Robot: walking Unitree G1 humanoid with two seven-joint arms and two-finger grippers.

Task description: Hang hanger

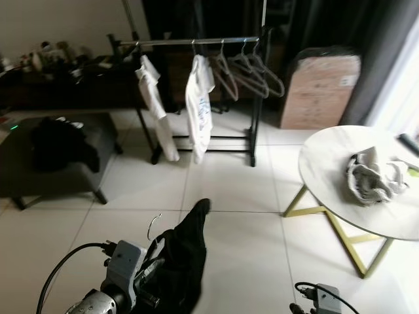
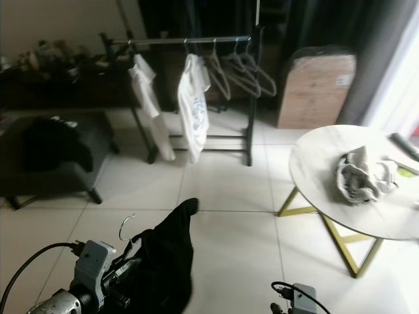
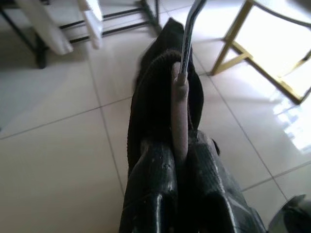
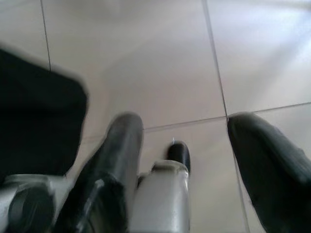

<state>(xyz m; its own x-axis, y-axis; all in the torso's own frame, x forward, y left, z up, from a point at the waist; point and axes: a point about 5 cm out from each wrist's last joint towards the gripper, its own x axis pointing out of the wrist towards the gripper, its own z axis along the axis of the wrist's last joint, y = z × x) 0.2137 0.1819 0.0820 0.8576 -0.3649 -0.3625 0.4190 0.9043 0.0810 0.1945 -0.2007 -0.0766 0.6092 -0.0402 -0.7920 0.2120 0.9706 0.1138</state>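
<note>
A grey hanger (image 3: 180, 116) with a silver hook (image 1: 154, 225), draped in a black garment (image 1: 183, 261), was clamped between the left gripper (image 3: 177, 194) fingers low over the tiled floor (image 1: 236, 190), well short of the clothes rack (image 1: 196, 42). The right gripper (image 4: 184, 160) hung spread apart, empty. No writing was legible.

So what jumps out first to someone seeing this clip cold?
The left gripper, low in front, is shut on a hanger draped with a black garment. Ahead across the tiled floor stands the clothes rack, holding two white shirts and some bare hangers. A round white table with a crumpled cloth sits to the right.
</note>
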